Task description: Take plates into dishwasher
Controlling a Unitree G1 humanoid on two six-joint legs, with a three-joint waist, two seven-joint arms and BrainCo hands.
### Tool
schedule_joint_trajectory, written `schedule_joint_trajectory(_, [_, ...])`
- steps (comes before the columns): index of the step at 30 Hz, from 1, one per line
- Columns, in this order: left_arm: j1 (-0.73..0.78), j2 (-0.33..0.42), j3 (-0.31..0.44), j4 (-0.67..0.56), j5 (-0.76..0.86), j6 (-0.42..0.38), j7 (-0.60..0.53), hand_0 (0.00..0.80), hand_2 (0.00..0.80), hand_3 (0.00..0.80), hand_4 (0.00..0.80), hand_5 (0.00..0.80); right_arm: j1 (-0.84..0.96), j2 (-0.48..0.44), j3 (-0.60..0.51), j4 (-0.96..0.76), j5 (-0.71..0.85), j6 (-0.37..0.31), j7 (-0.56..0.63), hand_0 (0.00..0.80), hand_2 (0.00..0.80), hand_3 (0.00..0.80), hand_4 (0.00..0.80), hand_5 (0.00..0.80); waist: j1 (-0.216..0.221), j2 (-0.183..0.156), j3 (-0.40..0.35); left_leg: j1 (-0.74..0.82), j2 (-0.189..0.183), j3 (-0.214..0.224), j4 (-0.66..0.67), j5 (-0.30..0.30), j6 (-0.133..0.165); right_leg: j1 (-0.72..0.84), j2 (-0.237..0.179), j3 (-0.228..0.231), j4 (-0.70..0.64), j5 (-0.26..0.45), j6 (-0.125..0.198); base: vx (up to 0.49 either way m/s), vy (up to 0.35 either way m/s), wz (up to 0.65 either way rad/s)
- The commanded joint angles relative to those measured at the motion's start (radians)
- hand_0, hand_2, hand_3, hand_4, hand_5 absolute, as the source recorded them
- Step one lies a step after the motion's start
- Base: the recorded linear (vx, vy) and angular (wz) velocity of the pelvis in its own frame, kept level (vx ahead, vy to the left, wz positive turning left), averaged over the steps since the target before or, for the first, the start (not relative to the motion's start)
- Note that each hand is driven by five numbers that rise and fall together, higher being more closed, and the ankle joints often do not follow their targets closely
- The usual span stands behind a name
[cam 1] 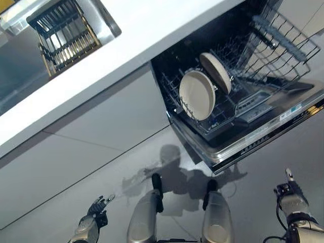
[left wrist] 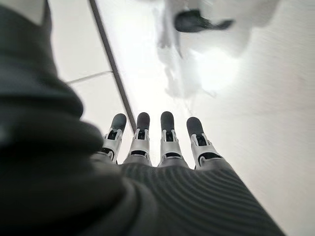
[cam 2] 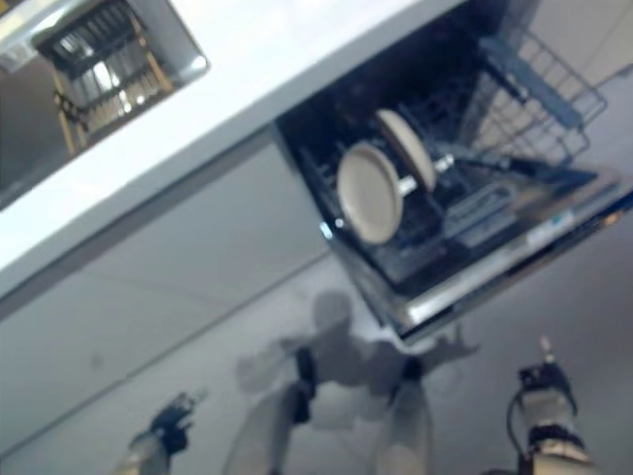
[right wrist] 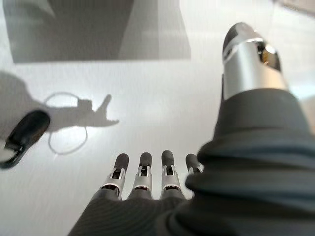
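Both plates (cam 1: pixel 198 94) stand on edge in the open dishwasher's lower rack (cam 1: pixel 238 109), well ahead of the left hand (cam 1: pixel 96 210) and right hand (cam 1: pixel 291 195), both empty with fingers straight over bare floor (cam 1: pixel 116 172)

We see an unevenly lit scene, with the white bench (cam 1: pixel 116 48) washed pale and the open dishwasher (cam 1: pixel 243 126) dark inside. The right eye view is smeared with motion blur; the left eye view is crisper. Glare blooms on the floor (left wrist: pixel 211 73) in the left wrist view. Both wrist covers sit close and out of focus, while the fingers (right wrist: pixel 142 172) look fairly sharp
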Motion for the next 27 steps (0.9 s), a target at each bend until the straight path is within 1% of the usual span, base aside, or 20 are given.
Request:
schedule_joint_trajectory(1, [-0.007,0.028,0.014,-0.059,-0.035,0.010,0.002,0.000,0.000,0.000,0.000,0.000,-0.027,-0.048,0.048,-0.045,-0.022,-0.048,0.010,0.000,0.000,0.000,0.000,0.000,0.012,-0.031,0.034,-0.059,-0.035,-0.034,0.231,-0.117,0.058,0.012,0.046,-0.015,-0.003,0.070,-0.097,-0.016,-0.009,0.14])
schedule_joint_trajectory(2, [-0.006,0.028,0.013,-0.065,-0.036,0.012,0.006,0.000,0.000,0.000,0.000,0.000,-0.035,-0.052,0.051,-0.047,-0.028,-0.050,0.007,0.000,0.000,0.000,0.000,0.000,0.015,-0.030,0.035,-0.065,-0.037,-0.037,0.238,-0.119,0.060,0.005,0.044,-0.014,0.008,0.067,-0.097,-0.016,-0.006,0.18])
schedule_joint_trajectory(6, [-0.003,0.029,-0.004,-0.126,-0.060,0.035,0.032,0.000,0.000,0.000,0.000,0.000,-0.142,-0.097,0.081,-0.048,-0.043,-0.027,0.019,0.000,0.000,0.000,0.000,0.000,0.051,-0.023,0.048,-0.122,-0.052,-0.063,0.307,-0.137,0.073,-0.046,0.028,-0.025,0.098,0.044,-0.102,-0.027,-0.025,0.23])
schedule_joint_trajectory(11, [0.030,0.024,-0.005,-0.132,-0.068,0.037,0.025,0.000,0.000,0.000,0.000,0.000,-0.309,-0.153,0.148,-0.052,-0.087,0.020,0.028,0.000,0.000,0.000,0.000,0.000,0.098,-0.010,0.048,-0.168,-0.064,-0.082,0.355,-0.151,0.086,-0.098,0.010,-0.041,0.186,0.015,-0.112,-0.019,-0.006,0.16])
schedule_joint_trajectory(14, [0.042,0.022,-0.004,-0.130,-0.071,0.037,0.026,0.000,0.000,0.000,0.000,0.000,-0.410,-0.166,0.192,-0.059,-0.105,0.024,0.040,0.000,0.000,0.000,0.000,0.000,0.124,-0.004,0.045,-0.188,-0.066,-0.093,0.383,-0.159,0.090,-0.116,-0.004,-0.046,0.235,-0.006,-0.120,0.028,0.002,0.15])
schedule_joint_trajectory(15, [0.043,0.021,-0.004,-0.134,-0.071,0.041,0.029,0.000,0.000,0.000,0.000,0.000,-0.444,-0.168,0.204,-0.057,-0.110,0.026,0.043,0.000,0.000,0.000,0.000,0.000,0.133,-0.004,0.042,-0.184,-0.070,-0.104,0.402,-0.191,0.085,-0.113,-0.006,-0.036,0.260,-0.038,-0.110,0.095,-0.017,0.11])
schedule_joint_trajectory(16, [0.043,0.020,-0.006,-0.136,-0.070,0.046,0.029,0.000,0.000,0.000,0.000,0.000,-0.499,-0.166,0.225,-0.049,-0.127,0.024,0.060,0.000,0.000,0.000,0.000,0.000,0.148,-0.001,0.041,-0.189,-0.073,-0.110,0.411,-0.193,0.087,-0.116,-0.012,-0.041,0.273,-0.043,-0.112,0.094,-0.014,0.18])
schedule_joint_trajectory(20, [0.053,0.016,-0.024,-0.145,-0.079,0.043,0.029,0.000,0.000,0.000,0.000,0.000,-0.673,-0.176,0.303,-0.031,-0.135,0.036,0.130,0.000,0.000,0.000,0.000,0.000,0.183,0.007,0.037,-0.199,-0.076,-0.120,0.413,-0.184,0.085,-0.123,-0.021,-0.053,0.293,-0.052,-0.117,0.003,0.031,0.03])
schedule_joint_trajectory(21, [0.053,0.015,-0.024,-0.145,-0.079,0.043,0.029,0.000,0.000,0.000,0.000,0.000,-0.680,-0.176,0.307,-0.030,-0.134,0.037,0.132,0.000,0.000,0.000,0.000,0.000,0.183,0.008,0.037,-0.200,-0.076,-0.120,0.413,-0.184,0.085,-0.124,-0.021,-0.053,0.293,-0.052,-0.117,-0.006,0.037,-0.21])
schedule_joint_trajectory(23, [0.059,0.016,-0.026,-0.151,-0.084,0.045,0.027,0.000,0.000,0.000,0.000,0.000,-0.740,-0.175,0.333,-0.032,-0.129,0.029,0.151,0.000,0.000,0.000,0.000,0.000,0.198,0.010,0.035,-0.202,-0.078,-0.127,0.406,-0.175,0.084,-0.126,-0.021,-0.059,0.299,-0.054,-0.117,-0.010,0.032,-0.21])
schedule_joint_trajectory(26, [0.071,0.019,-0.026,-0.143,-0.085,0.039,0.011,0.000,0.000,0.000,0.000,0.000,-0.832,-0.176,0.372,-0.040,-0.123,0.007,0.198,0.000,0.000,0.000,0.000,0.000,0.225,0.010,0.035,-0.199,-0.081,-0.139,0.390,-0.154,0.080,-0.115,-0.025,-0.075,0.304,-0.059,-0.120,-0.013,0.019,0.17])
schedule_joint_trajectory(27, [0.071,0.019,-0.025,-0.141,-0.085,0.038,0.009,0.000,0.000,0.000,0.000,0.000,-0.836,-0.176,0.374,-0.040,-0.124,0.006,0.201,0.000,0.000,0.000,0.000,0.000,0.225,0.010,0.035,-0.198,-0.081,-0.140,0.389,-0.153,0.080,-0.114,-0.025,-0.076,0.303,-0.060,-0.120,0.002,-0.009,-0.22])
